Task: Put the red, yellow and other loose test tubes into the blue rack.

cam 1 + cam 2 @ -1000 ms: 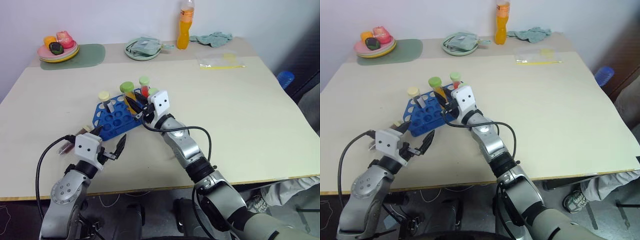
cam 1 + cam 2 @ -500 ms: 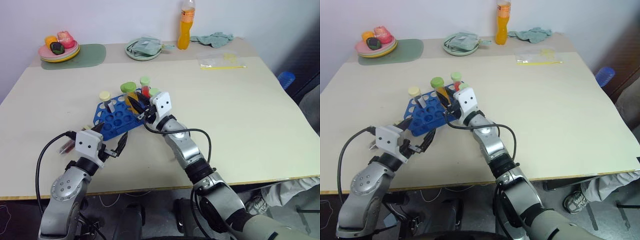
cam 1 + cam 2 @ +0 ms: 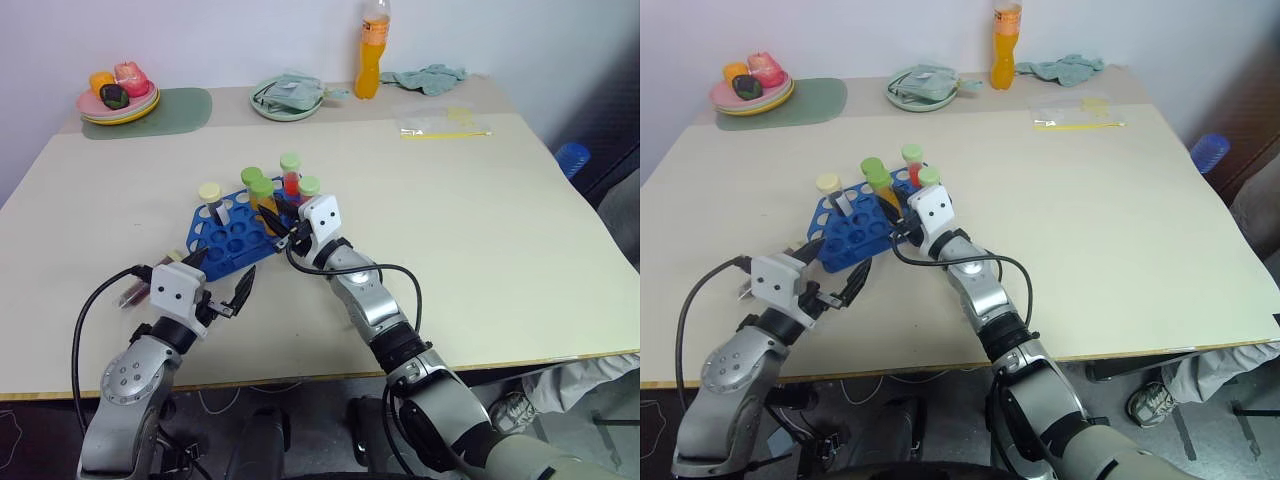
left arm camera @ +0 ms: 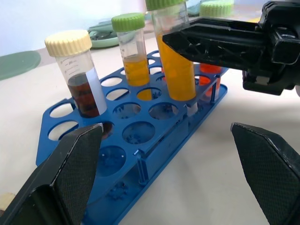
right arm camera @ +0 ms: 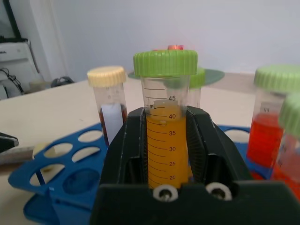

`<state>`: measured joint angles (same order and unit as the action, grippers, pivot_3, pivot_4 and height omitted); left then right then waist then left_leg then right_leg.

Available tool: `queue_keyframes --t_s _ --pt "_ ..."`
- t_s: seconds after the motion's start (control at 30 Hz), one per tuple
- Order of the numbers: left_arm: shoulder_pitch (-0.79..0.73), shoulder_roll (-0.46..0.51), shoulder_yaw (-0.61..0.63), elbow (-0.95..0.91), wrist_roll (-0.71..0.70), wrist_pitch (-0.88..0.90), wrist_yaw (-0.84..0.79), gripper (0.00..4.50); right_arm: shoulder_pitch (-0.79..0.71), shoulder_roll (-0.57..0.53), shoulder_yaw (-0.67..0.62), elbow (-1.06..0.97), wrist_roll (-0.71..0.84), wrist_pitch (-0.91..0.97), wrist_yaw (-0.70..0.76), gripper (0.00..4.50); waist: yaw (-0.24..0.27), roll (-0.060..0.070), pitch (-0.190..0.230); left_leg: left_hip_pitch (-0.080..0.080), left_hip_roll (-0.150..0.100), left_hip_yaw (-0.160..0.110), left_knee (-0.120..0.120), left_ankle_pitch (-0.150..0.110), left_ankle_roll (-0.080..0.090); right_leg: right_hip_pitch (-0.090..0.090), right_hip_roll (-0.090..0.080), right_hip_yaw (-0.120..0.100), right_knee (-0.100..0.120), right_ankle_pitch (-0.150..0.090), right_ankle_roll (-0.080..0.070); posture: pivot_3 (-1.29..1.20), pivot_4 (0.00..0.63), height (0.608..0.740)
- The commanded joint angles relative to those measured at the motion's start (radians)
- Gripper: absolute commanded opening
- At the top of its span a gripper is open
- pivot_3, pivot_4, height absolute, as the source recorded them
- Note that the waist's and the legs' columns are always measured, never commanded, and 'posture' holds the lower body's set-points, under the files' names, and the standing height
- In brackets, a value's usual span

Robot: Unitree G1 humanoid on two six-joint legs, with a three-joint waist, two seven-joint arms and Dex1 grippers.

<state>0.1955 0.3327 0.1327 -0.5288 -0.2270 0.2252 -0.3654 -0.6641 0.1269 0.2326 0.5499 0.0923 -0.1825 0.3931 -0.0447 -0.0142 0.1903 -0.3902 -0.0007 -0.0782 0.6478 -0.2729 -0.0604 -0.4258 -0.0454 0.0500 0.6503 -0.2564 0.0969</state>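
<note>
Five capped plastic tubes upright in the blue plastic rack; yellow green-capped tube seated, right gripper fingers flanking it, grip uncertain; left gripper spread, empty; dark-red tube loose beside the left wrist.

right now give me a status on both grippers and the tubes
Left gripper open, empty, short of blue rack. Right gripper around yellow tube, seated in rack. Loose tube on table by left arm.

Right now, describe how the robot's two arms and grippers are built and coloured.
Both arms are silver-grey metal with dark joints. Each wrist carries a white boxy block with two small dark dots. The left gripper and right gripper each have two black pointed fingers. Black cables loop along both forearms.
</note>
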Motion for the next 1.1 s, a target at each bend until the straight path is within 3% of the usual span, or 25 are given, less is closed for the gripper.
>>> queue_keyframes --t_s 0.03,0.13,0.27,0.37,0.5,0.57,0.7,0.9,1.1 --pt "0.004 0.007 0.029 -0.030 -0.016 0.016 0.010 4.50 -0.018 0.030 -0.003 -0.059 0.002 -0.040 0.012 2.95 0.000 0.000 0.000 0.000 0.000 0.000 0.000 0.000 0.000 0.000 0.000 0.000 0.000 0.000 0.000 0.00 0.150 0.740" --pt "0.007 0.021 0.049 -0.053 -0.054 0.065 -0.002 4.50 -0.012 0.023 0.009 -0.108 -0.008 -0.053 0.025 4.45 -0.001 0.000 0.000 0.000 0.000 0.000 0.000 0.000 0.000 0.000 0.000 0.000 0.000 0.000 0.000 0.00 0.150 0.740" --pt "-0.067 0.162 0.204 -0.115 -0.177 0.390 0.021 4.50 0.016 -0.031 0.027 -0.331 0.053 0.052 0.129 4.45 -0.001 0.000 0.000 0.000 0.000 -0.002 0.000 0.000 0.000 0.000 0.001 0.000 0.001 0.000 0.000 0.00 0.150 0.740" --pt "-0.160 0.374 0.267 -0.086 -0.191 0.671 0.005 4.50 0.017 -0.087 0.018 -0.447 0.075 0.129 0.173 4.45 0.001 -0.001 0.000 0.000 0.000 -0.005 0.001 0.000 0.000 0.000 0.001 -0.003 0.002 0.000 0.000 0.00 0.150 0.740" --pt "-0.332 0.660 0.219 0.060 -0.272 0.959 -0.133 4.50 0.004 -0.174 0.004 -0.509 0.092 0.185 0.241 4.45 0.000 -0.001 0.001 0.002 -0.001 -0.004 0.000 0.000 -0.001 0.003 0.001 -0.003 0.002 -0.001 0.000 0.00 0.150 0.740" --pt "-0.419 0.756 0.151 0.148 -0.310 1.084 -0.197 4.50 0.001 -0.212 0.006 -0.524 0.101 0.203 0.281 4.45 -0.003 0.000 0.001 0.002 -0.001 -0.004 0.000 0.000 -0.001 0.002 0.001 -0.002 0.002 -0.001 0.000 0.00 0.150 0.740" --pt "-0.635 0.881 -0.106 0.334 -0.297 1.080 -0.385 4.50 0.031 -0.318 0.022 -0.577 0.125 0.237 0.406 4.45 -0.011 0.000 0.002 0.001 -0.001 -0.003 -0.002 0.001 -0.001 0.001 0.001 -0.002 0.002 -0.001 0.001 0.00 0.150 0.740" --pt "-0.936 0.840 -0.523 0.641 -0.084 0.971 -0.554 4.50 0.119 -0.385 0.050 -0.691 0.138 0.301 0.459 4.45 -0.011 -0.001 0.002 0.000 -0.002 -0.003 -0.001 0.001 -0.001 0.001 0.001 -0.002 0.002 -0.001 0.001 0.00 0.150 0.740" --pt "-1.031 0.799 -0.679 0.786 0.035 0.906 -0.681 4.50 0.164 -0.383 0.041 -0.763 0.136 0.367 0.418 4.45 -0.021 -0.001 0.002 -0.001 -0.001 -0.003 0.000 0.001 -0.001 -0.001 0.002 -0.001 0.002 -0.001 0.001 0.00 0.150 0.740"
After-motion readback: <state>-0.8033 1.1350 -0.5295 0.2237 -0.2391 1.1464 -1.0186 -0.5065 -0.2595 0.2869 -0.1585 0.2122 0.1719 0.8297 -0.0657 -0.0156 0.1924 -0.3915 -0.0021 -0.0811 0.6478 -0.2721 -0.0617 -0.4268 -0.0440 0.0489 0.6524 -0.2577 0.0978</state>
